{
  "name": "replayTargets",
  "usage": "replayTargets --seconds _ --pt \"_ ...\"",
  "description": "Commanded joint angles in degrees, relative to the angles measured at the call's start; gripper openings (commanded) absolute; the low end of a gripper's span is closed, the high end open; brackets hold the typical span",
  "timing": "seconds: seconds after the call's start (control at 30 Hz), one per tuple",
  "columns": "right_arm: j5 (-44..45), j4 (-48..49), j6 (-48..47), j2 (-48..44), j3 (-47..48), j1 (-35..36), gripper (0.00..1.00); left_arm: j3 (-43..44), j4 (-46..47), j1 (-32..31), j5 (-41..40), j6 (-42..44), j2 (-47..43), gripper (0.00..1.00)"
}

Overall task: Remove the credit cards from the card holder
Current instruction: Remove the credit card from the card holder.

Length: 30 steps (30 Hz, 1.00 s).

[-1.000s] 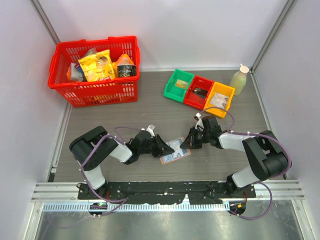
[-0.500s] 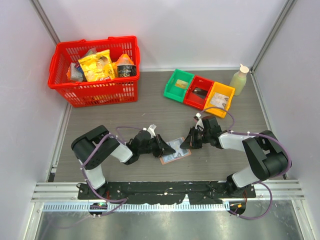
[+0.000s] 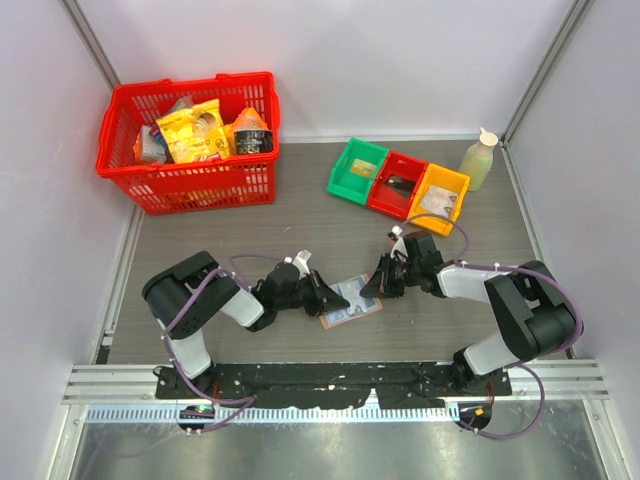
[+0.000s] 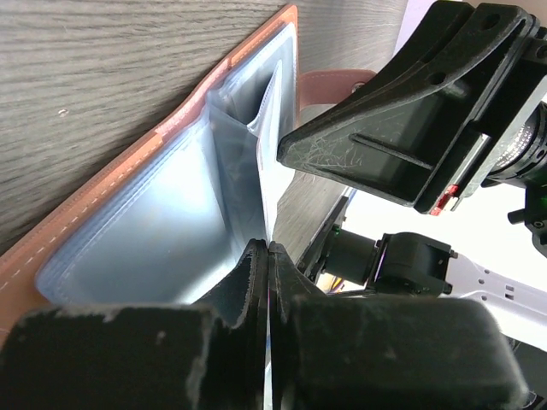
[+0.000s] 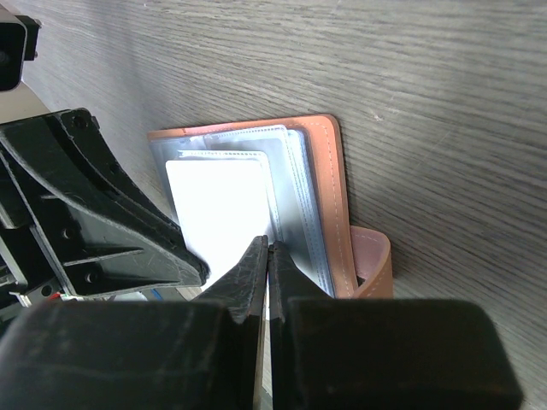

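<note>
Pinkish-tan folding leather card holder lies open at the grey table's 6 o'clock. Left gripper, from 9 o'clock, pinches a clear plastic sleeve of the holder. Right gripper, from 2 o'clock, clamps the holder's blue sleeve.

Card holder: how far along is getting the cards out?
Done: the card holder lies open on the table. In hand: left tool is shut on a thin pale plastic sleeve; right tool is shut at the edge of the sleeves. To do: the white card sits inside the holder, not pulled out.
</note>
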Motion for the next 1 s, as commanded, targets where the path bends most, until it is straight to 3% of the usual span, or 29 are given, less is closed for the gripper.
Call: replayTargets --seconds 0.0,0.47,0.7,0.73,0.87,0.97 --pt "13.59 -7.74 -4.43 4.16 -2.43 -0.05 0.06 -0.85 6.35 -0.53 2.53 -0.59 -0.16 0.01" --pt "14.29 -8.09 -4.52 5.56 -2.17 -0.05 0.06 -4.71 8.55 0.79 2.44 -4.19 1.43 0.00" --pt "14.03 -8.09 -4.61 4.95 -1.99 -0.05 0.06 -4.81 2.58 1.67 1.83 -2.35 -1.29 0.00" --pt "13.94 -8.09 -4.61 4.86 -1.99 -0.14 0.06 -4.46 1.70 1.67 1.83 -2.00 -1.38 0.01" --pt "13.77 -8.09 -4.70 4.51 -1.99 -0.05 0.06 -3.58 -0.15 1.76 0.95 -1.21 -2.00 0.28" --pt "13.59 -8.00 -4.70 4.33 -1.99 -0.14 0.06 -2.61 -2.52 1.93 0.25 -0.33 -2.00 0.33"
